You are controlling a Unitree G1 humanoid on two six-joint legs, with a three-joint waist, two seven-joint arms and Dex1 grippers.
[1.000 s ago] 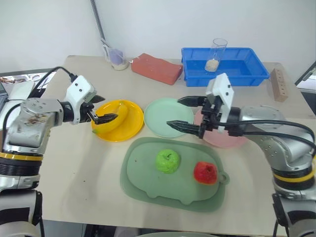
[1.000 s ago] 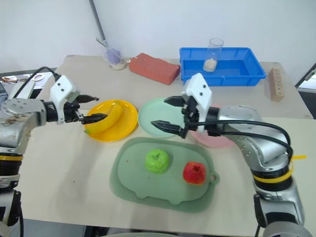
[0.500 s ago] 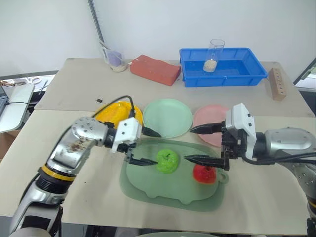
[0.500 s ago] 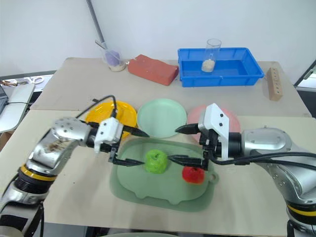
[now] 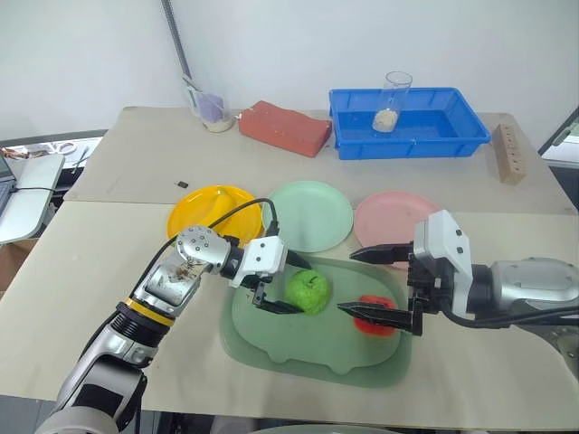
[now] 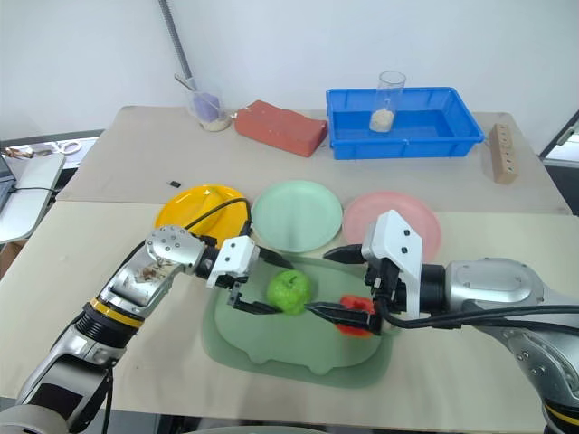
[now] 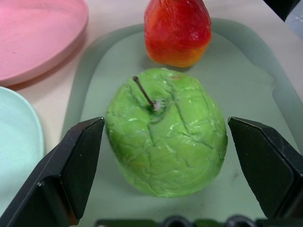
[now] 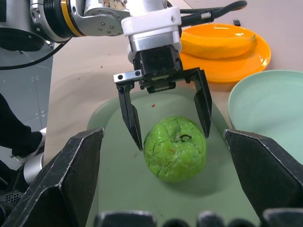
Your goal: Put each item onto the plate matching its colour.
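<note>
Swung over from the banana, left gripper (image 5: pixel 291 287) now straddles green apple (image 5: pixel 308 291).

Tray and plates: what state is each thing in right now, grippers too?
Banana: lying on yellow plate.
Green apple: upright on tray, between the left gripper fingers, not gripped yet.
Red fruit: on tray.
Mint plate: empty.
Pink plate: empty.
Right gripper: open, holding nothing.
</note>
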